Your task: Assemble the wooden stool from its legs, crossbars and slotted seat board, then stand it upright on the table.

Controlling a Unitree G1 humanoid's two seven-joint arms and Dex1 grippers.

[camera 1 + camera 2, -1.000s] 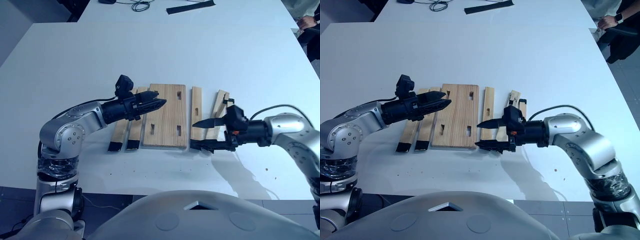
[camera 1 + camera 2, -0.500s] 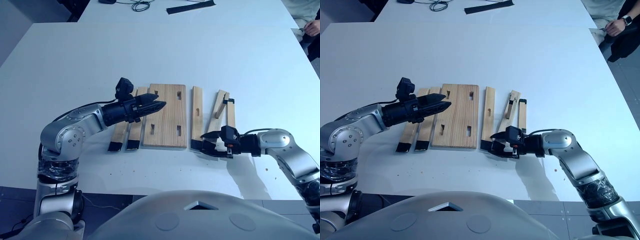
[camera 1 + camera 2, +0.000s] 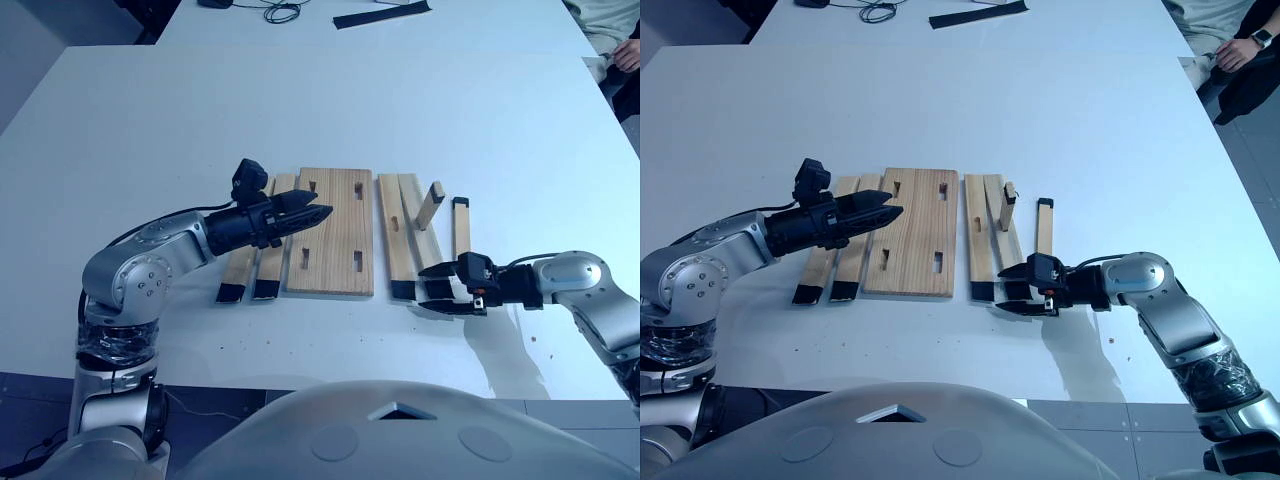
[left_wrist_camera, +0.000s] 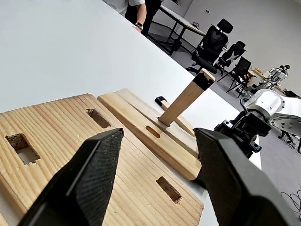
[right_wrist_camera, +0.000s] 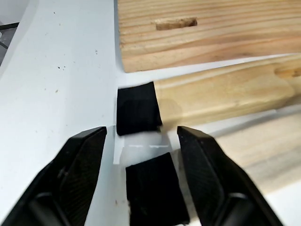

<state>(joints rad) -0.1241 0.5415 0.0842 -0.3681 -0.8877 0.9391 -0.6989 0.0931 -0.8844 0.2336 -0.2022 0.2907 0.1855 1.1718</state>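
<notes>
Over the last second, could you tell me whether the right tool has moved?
Yes: the right tool has dropped toward the table and shifted to the robot's right, farther from the seat board.

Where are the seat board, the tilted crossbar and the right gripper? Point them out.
seat board (image 3: 330,232), left eye view, bare wood between its slots.
tilted crossbar (image 3: 430,205), left eye view, its middle.
right gripper (image 3: 415,288), left eye view, midway between fingertips.
</notes>
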